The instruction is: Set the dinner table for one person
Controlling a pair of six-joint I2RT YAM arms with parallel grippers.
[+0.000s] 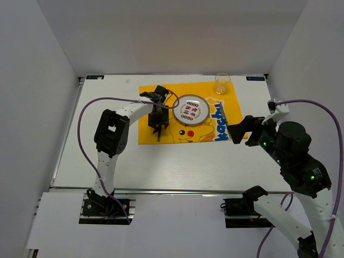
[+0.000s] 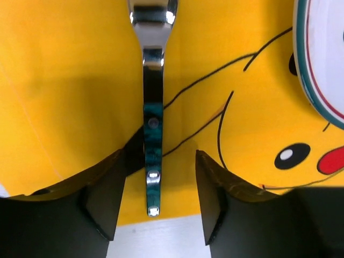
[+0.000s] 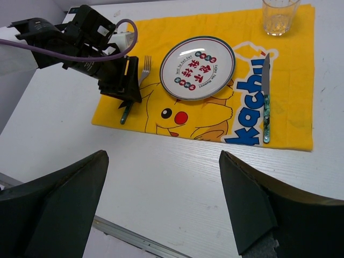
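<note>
My left gripper (image 2: pixel 161 188) stands parted astride the fork (image 2: pixel 152 107), tines pointing away, on the Pikachu cloth (image 2: pixel 64 80). The dinner table (image 1: pixel 161 166) beneath runs lengthwise left-right. My right gripper (image 3: pixel 162 177) gapes empty.

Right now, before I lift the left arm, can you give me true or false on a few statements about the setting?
The left pincer is clamped on the fork: false, its jaws stand open around the handle.
The fork lies on the yellow cloth left of the plate: true.
The knife rests on the plate: false, it lies on the cloth, right of the plate.
The glass stands upright near the cloth's far right corner: true.
</note>
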